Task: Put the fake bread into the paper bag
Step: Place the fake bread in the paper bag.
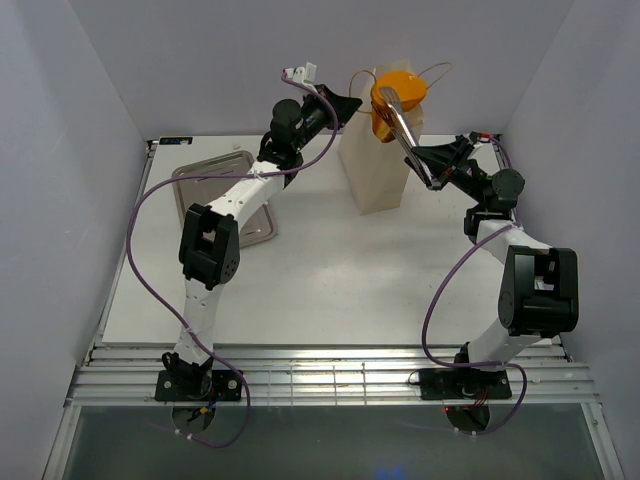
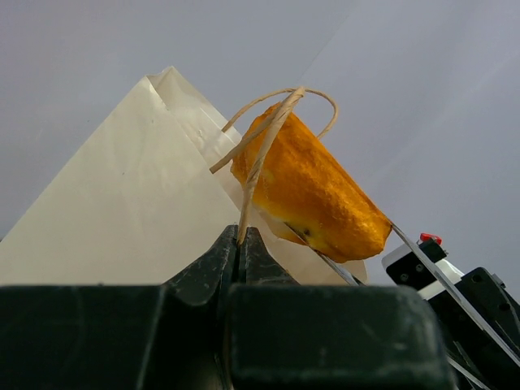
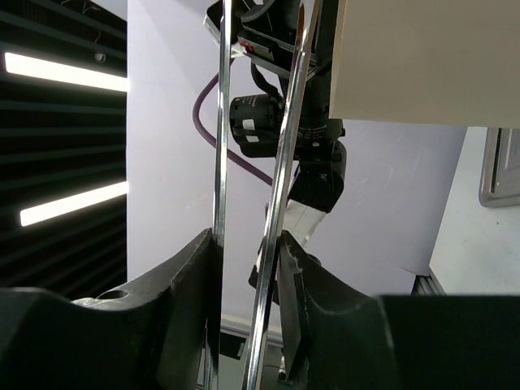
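Now bread (image 1: 408,88) in tongs (image 1: 413,147) above paper bag (image 1: 380,180)

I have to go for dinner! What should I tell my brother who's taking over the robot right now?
Left gripper: shut on the paper bag's cord handle.
Right gripper: partly open around the metal tongs, which pinch an orange fake bread piece at the bag's mouth.
Done: bread is up at the bag.
Left: lower it in, then open the tongs.
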`<control>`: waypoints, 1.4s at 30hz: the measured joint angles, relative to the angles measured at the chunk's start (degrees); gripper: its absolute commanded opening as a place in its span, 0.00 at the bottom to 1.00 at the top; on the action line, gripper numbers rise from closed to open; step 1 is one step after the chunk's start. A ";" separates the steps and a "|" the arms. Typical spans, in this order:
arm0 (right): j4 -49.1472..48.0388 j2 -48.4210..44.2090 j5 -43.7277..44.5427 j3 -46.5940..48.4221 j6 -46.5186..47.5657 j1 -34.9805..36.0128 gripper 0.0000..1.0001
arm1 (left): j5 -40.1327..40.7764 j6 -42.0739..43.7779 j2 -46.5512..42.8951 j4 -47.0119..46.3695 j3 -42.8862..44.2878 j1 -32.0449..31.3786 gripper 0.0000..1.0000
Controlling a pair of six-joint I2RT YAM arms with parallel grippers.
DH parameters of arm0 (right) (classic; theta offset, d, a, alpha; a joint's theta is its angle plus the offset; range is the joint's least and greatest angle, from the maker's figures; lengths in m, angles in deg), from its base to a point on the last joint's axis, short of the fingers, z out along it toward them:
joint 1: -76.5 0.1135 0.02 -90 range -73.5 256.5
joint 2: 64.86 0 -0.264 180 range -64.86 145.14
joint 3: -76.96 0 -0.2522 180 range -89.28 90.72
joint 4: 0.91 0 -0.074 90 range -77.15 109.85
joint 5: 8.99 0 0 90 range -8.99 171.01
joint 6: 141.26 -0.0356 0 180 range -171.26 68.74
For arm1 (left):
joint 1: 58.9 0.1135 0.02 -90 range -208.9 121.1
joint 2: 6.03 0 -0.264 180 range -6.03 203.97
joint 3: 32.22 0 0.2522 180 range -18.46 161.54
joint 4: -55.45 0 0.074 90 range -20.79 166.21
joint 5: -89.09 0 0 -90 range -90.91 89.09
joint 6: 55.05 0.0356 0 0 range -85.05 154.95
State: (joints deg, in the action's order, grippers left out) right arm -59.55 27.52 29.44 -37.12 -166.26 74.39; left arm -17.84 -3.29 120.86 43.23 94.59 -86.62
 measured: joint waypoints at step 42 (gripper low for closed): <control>-0.70 4.24 -7.34 12.63 -0.09 6.80 0.51 | 1.77 -0.81 -2.19 -0.02 -2.95 0.02 0.00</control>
State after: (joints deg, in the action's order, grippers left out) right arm -60.25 31.76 22.10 -24.49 -166.35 81.19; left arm -16.07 -4.10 118.67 43.21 91.64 -86.60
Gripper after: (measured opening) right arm 0.515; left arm 0.109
